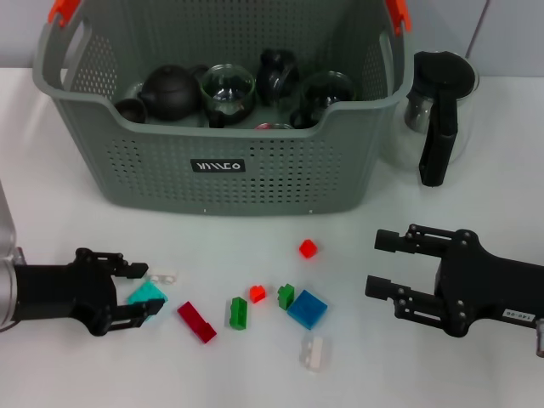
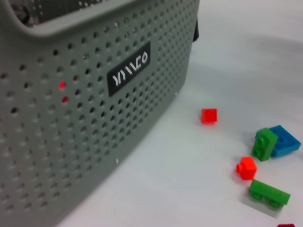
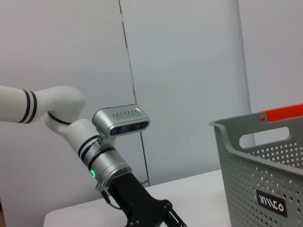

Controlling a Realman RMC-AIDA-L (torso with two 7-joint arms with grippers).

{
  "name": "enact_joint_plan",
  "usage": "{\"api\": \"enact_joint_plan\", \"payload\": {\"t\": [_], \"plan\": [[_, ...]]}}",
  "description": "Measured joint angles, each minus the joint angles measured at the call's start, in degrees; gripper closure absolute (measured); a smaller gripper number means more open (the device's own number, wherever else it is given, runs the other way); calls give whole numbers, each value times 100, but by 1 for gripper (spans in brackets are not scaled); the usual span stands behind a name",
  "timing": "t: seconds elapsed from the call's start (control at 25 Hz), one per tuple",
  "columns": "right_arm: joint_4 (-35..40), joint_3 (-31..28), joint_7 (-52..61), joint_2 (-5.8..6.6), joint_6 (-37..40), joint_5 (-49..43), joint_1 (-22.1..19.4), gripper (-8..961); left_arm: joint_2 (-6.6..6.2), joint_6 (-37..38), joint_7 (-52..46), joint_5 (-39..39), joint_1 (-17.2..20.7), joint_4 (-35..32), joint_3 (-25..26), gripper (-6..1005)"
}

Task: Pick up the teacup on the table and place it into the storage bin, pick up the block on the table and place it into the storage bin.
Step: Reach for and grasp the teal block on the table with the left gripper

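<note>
The grey storage bin [image 1: 280,174] stands at the back with dark teapots, glass pots and a small dark teacup [image 1: 130,109] inside it; no teacup shows on the table. Loose blocks lie in front of the bin. My left gripper [image 1: 144,291] lies low at the left, open, with a teal block [image 1: 150,297] between its fingertips. My right gripper [image 1: 375,263] hovers open at the right, apart from a blue block [image 1: 307,308]. In the left wrist view the bin wall [image 2: 71,142] fills the frame beside a red block [image 2: 209,115].
More blocks lie scattered: red [image 1: 308,248], small red [image 1: 257,293], two green [image 1: 239,313] [image 1: 286,295], dark red [image 1: 196,322], white [image 1: 314,353], clear [image 1: 161,278]. A glass jug with a black handle [image 1: 438,110] stands right of the bin.
</note>
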State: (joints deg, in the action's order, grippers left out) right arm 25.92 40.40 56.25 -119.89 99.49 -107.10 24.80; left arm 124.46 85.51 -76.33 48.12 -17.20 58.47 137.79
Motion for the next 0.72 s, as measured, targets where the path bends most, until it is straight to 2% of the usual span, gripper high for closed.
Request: {"api": "enact_joint_plan", "payload": {"t": [0.36,0.72], "plan": [[0,-16,0,0,0,-5,4,326,10,-371,62,-9,136,-43,-249,441],[0,-16,0,0,0,-4,0,325,17,-568,62,-14,136,-81,-253,447]]}}
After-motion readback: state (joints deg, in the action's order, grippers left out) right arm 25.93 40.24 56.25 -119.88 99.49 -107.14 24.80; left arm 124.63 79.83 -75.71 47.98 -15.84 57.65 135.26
